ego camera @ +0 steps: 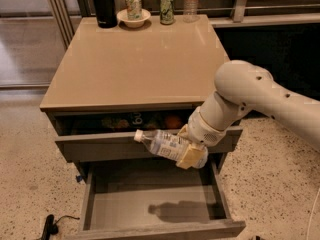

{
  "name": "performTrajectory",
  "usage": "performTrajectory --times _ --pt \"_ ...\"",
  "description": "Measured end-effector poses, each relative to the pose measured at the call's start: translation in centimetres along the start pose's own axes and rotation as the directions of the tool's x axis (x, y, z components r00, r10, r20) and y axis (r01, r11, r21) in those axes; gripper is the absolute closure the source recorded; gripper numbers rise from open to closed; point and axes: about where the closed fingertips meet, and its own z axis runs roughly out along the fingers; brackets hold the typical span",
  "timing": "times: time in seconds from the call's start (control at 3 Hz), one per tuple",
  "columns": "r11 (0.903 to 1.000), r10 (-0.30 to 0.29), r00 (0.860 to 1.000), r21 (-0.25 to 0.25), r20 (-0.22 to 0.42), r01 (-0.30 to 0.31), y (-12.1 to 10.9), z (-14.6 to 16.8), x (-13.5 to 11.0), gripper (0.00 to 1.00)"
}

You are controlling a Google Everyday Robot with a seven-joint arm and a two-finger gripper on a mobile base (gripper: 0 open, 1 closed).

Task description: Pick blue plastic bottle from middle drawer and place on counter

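Observation:
My gripper (189, 153) is shut on the blue plastic bottle (162, 144), a clear bottle with a white cap and a pale label. The bottle lies nearly level, cap to the left, in the air above the open middle drawer (150, 204) and in front of the top drawer's front. Its shadow falls on the drawer's bare grey floor. The beige counter (135, 59) is above and behind the bottle. My white arm comes in from the right.
At the counter's back edge stand a black flask (104, 4), a bowl with a can (133, 15), a green can (167, 7) and a clear bottle (190, 3). The top drawer (125, 121) is slightly open with items inside. A black cable (50, 225) lies on the floor.

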Motion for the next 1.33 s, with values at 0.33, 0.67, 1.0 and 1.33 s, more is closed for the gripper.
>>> performTrajectory --times 0.33,0.67,1.0,1.33 --pt "0.9996 -0.017 1.0 -0.024 0.0 0.017 -1.3 -7.0 -3.4 1.0" --pt "0.9997 -0.02 1.0 -0.015 -0.007 0.02 -1.8 -7.2 -3.6 1.0" --pt "0.9997 -0.022 1.0 0.002 -0.014 0.022 -2.6 -7.8 -3.9 1.0" --pt "1.0 -0.005 1.0 0.003 -0.024 0.005 -3.3 -9.3 -4.0 1.0"
